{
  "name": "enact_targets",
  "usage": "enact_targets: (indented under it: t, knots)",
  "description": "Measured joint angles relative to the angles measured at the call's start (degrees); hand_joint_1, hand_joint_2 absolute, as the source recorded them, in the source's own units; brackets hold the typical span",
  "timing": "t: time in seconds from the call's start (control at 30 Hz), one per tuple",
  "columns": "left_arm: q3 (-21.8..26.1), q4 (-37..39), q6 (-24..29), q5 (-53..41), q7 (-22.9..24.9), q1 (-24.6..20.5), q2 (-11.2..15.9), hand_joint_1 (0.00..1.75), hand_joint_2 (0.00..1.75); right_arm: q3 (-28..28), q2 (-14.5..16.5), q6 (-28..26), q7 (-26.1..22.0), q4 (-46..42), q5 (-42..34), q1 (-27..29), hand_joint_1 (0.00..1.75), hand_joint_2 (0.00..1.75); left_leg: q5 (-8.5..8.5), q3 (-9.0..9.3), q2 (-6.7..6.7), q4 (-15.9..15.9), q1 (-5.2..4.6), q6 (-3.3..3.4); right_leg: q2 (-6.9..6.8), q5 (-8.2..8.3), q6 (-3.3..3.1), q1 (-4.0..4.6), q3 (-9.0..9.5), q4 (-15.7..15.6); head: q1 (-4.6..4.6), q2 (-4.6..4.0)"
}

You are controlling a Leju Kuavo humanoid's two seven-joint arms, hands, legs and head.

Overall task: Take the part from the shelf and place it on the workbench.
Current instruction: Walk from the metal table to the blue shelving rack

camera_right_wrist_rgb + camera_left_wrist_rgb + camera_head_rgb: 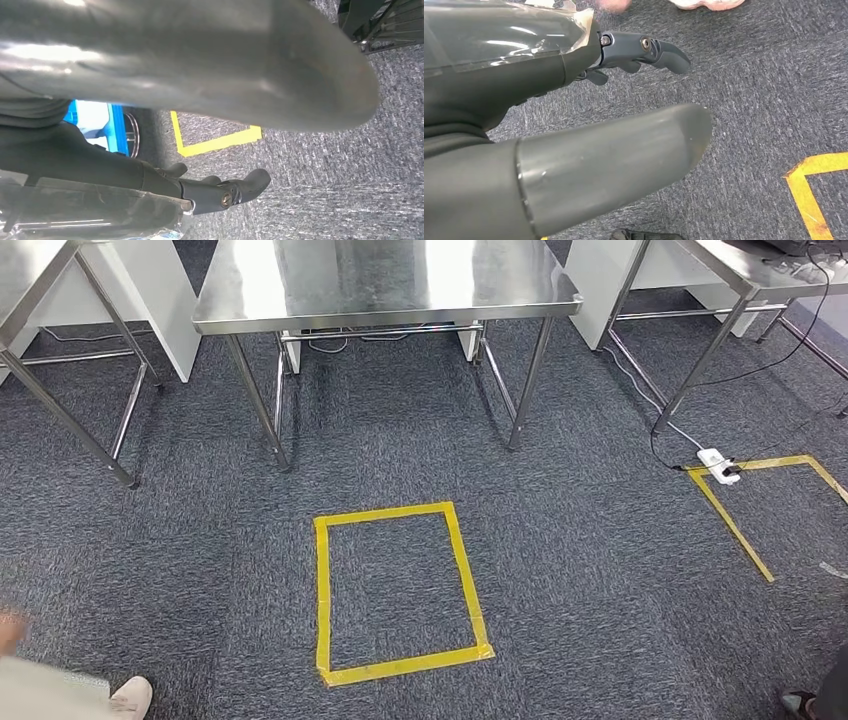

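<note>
A steel workbench stands straight ahead across the carpet, its top bare and shiny. My left hand hangs over the grey carpet with its thick thumb and dark fingers apart and nothing between them. My right hand also hangs above the carpet. Its fingers are spread away from the thumb, and it holds nothing.
A yellow tape rectangle marks the floor before the workbench, with a second outline at right beside a white power strip and cable. Steel tables flank left and right. A person's shoe is at lower left.
</note>
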Motion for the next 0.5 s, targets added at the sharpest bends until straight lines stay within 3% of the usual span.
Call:
enact_targets:
  t: [0.27, 0.4, 0.5]
  knots:
    - [0.0, 0.0, 0.0, 0.0, -0.1, 0.0, 0.0, 0.00, 0.00, 0.0, 0.0, 0.2, -0.4, 0.0, 0.0, 0.0, 0.00, 0.00, 0.03, -0.30, 0.00, 0.2, -0.05, 0.05, 0.00, 0.16, 0.27, -0.03, -0.18, 0.0, -0.02, 0.00]
    - [0.0, 0.0, 0.1, -0.1, -0.1, 0.0, 0.0, 0.00, 0.00, 0.1, 0.0, 0.5, -0.8, 0.0, 0.1, 0.0, 0.00, 1.75, 0.05, -0.37, 0.00, 0.2, -0.02, 0.04, 0.00, 0.18, 0.30, 0.00, -0.30, 0.0, -0.02, 0.00]
    - [0.0, 0.0, 0.2, -0.2, -0.1, 0.0, 0.0, 0.00, 0.00, 0.1, -0.1, 0.5, -1.1, 0.0, -0.1, 0.0, 0.00, 1.75, 0.09, -0.39, 0.00, 0.2, 0.01, -0.01, 0.00, 0.18, 0.30, 0.02, -0.38, 0.1, -0.02, 0.00]
